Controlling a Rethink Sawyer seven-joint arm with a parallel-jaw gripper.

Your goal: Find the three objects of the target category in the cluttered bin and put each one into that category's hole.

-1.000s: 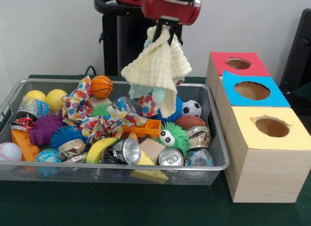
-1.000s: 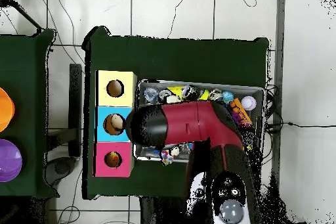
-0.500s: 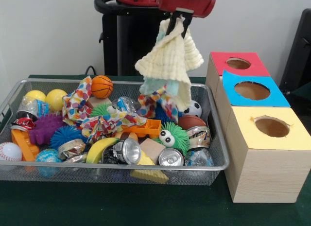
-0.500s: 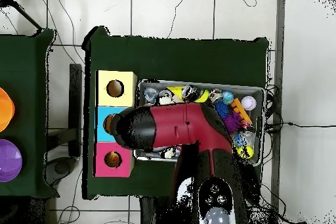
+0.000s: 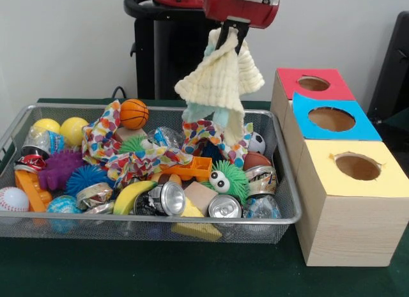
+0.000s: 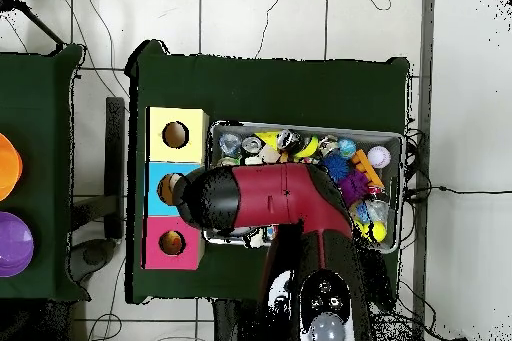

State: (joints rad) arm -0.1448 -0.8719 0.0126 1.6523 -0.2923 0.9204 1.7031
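Drifted a little back toward the bin's middle since half a second ago, and hangs at about the same height. Gripper (image 5: 229, 38) pinched on the top corner of the pale yellow cloth (image 5: 219, 83), with a mint-green fold showing underneath; cloth now dangling above the right rear part of the wire bin (image 5: 147, 221), short of the boxes. Tail of the polka-dot cloth (image 5: 211, 134) seems to hang just beneath it, though hard to say whether lifted along or merely lying on the pile.

Soft, light, limp: no crushing risk, but prone to swinging, sagging and snagging. Best held at a bunched corner, as now, so that the loose end trails down first into a hole.

Beside the bin: red-topped box (image 5: 311, 83) farthest back, blue-topped box (image 5: 331, 119) in the middle, yellow-topped box (image 5: 355, 167) nearest. Holes narrow for a spread cloth, so draping over the rim a likely trouble.

Below in the bin: green googly-eyed fuzzy ball (image 5: 228, 179), soccer ball (image 5: 256, 142), cans, banana, basketball (image 5: 133, 113). From overhead, arm (image 6: 275, 200) covering bin centre, hiding the cloth.
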